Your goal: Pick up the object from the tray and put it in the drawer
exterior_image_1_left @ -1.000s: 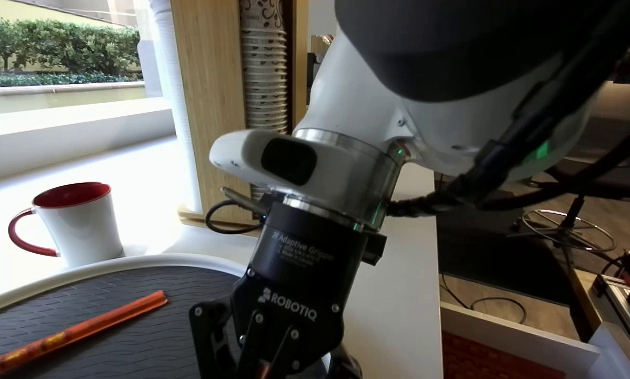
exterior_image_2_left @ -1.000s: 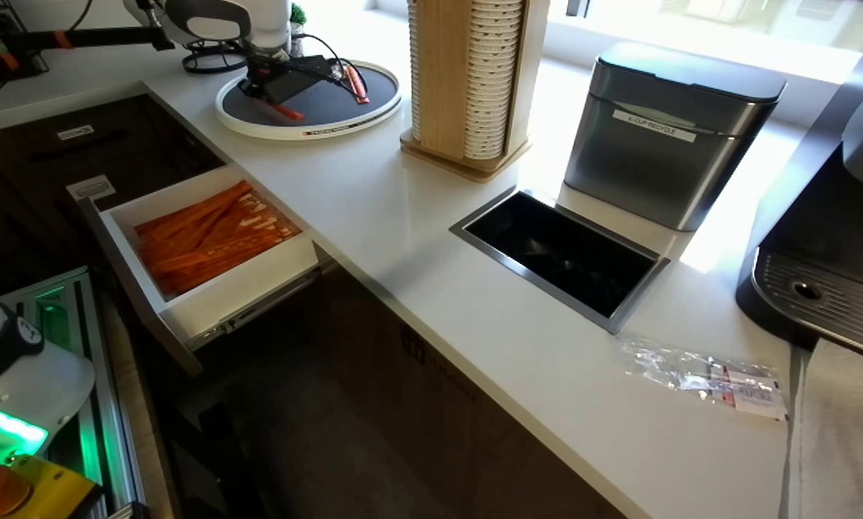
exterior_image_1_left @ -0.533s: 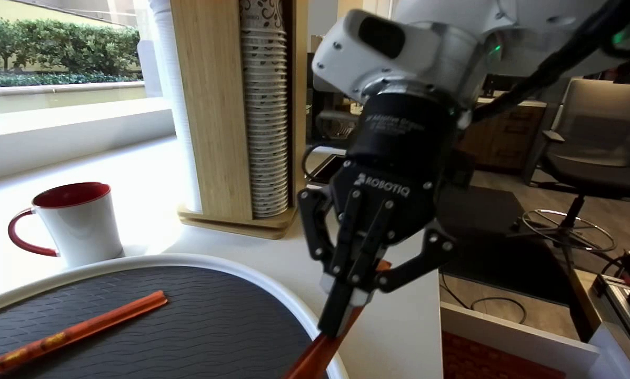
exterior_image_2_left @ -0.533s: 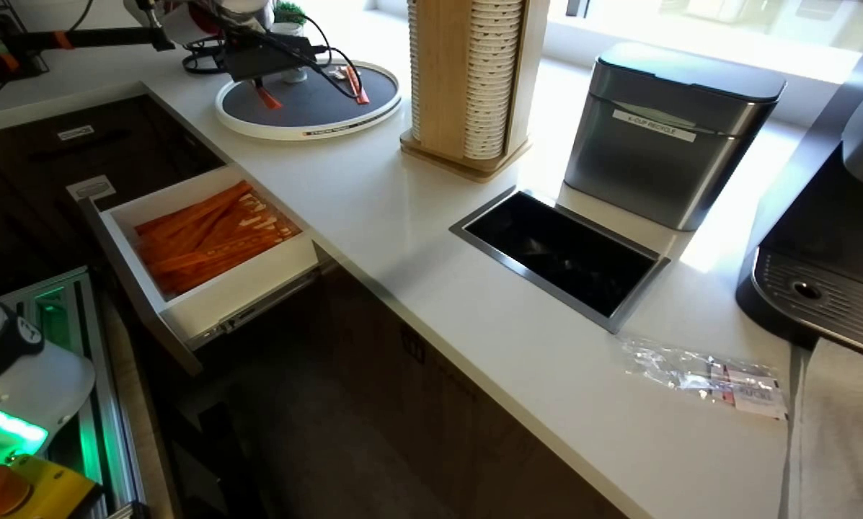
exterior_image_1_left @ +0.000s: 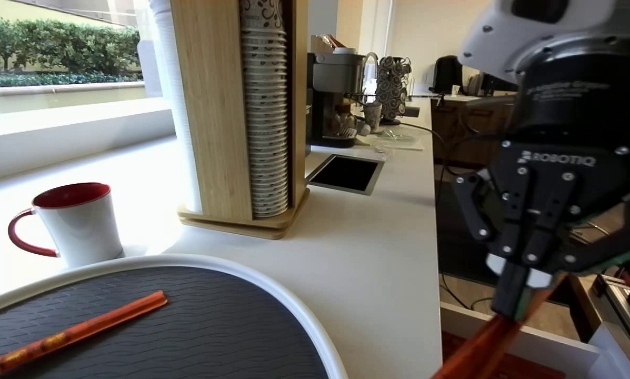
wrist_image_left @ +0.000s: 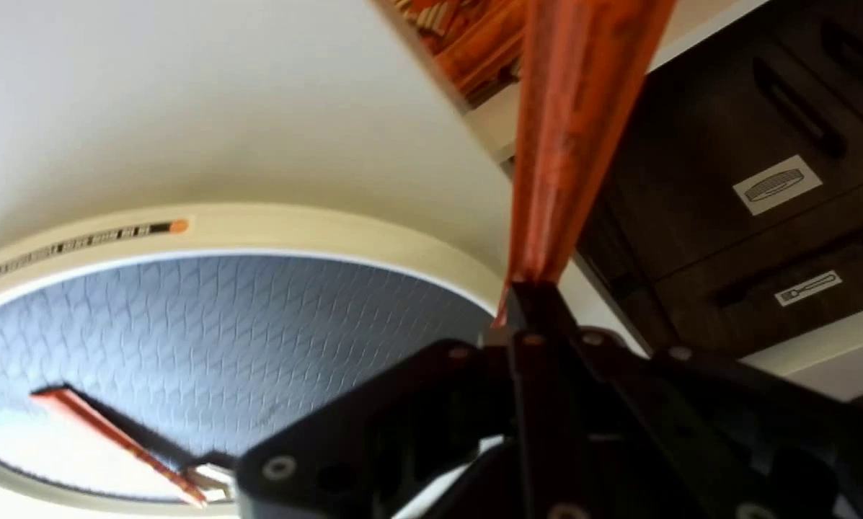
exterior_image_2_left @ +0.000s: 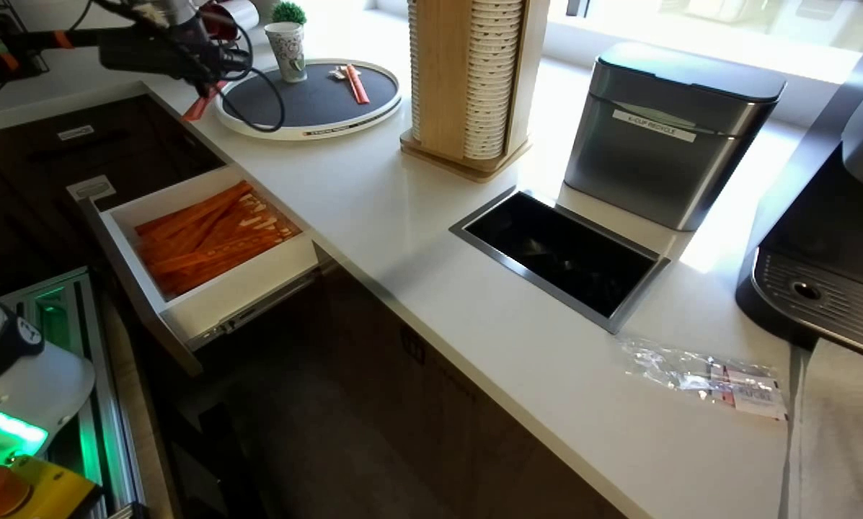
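At the far left in an exterior view, a long orange stick [exterior_image_1_left: 83, 330] lies on the round grey tray [exterior_image_1_left: 215, 321]; a red-handled white mug [exterior_image_1_left: 86, 231] stands just beside the rim, on the counter [exterior_image_1_left: 378, 263]. Further right come a wooden rack [exterior_image_1_left: 215, 121] of stacked cups [exterior_image_1_left: 266, 131] and a dark, metal-edged opening [exterior_image_1_left: 346, 172] sunk in the surface. In both exterior views the counter's edge runs between the tray and the open drawer [exterior_image_2_left: 247, 292], where orange strips [exterior_image_2_left: 200, 245] lie. At the right, the fingers [exterior_image_1_left: 509, 295] are drawn together, pinching the orange piece [exterior_image_1_left: 483, 347], which slants downward, apart from the tray. Whether it is over the drawer I cannot tell.
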`<state>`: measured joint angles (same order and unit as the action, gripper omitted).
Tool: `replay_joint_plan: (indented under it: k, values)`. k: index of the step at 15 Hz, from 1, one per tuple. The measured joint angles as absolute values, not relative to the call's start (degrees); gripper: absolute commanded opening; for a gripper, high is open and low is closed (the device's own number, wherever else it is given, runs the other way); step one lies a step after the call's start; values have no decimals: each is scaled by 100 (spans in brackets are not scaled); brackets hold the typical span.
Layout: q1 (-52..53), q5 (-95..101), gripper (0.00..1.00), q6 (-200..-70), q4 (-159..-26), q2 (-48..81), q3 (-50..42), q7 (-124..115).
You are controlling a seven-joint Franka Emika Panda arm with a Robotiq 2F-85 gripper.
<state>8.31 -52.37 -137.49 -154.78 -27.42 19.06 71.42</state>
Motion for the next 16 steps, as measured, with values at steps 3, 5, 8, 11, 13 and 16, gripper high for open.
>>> replay_joint_plan:
  k: [3,5,8,11,13,16]
  values:
    - [332,-5023,1,-13096,-15822,-3502,2580,5915]
    - [241,-5000,1,-13020,-15796,-3635,2713,5820]
    - [266,-5000,1,-13025,-15794,-3554,2604,5873]
    - [266,-5000,1,-13027,-15792,-3506,2584,5890]
    - [267,-5000,1,-13027,-15791,-3507,2584,5891]
    - [267,-5000,0,-13028,-15790,-3504,2584,5891]
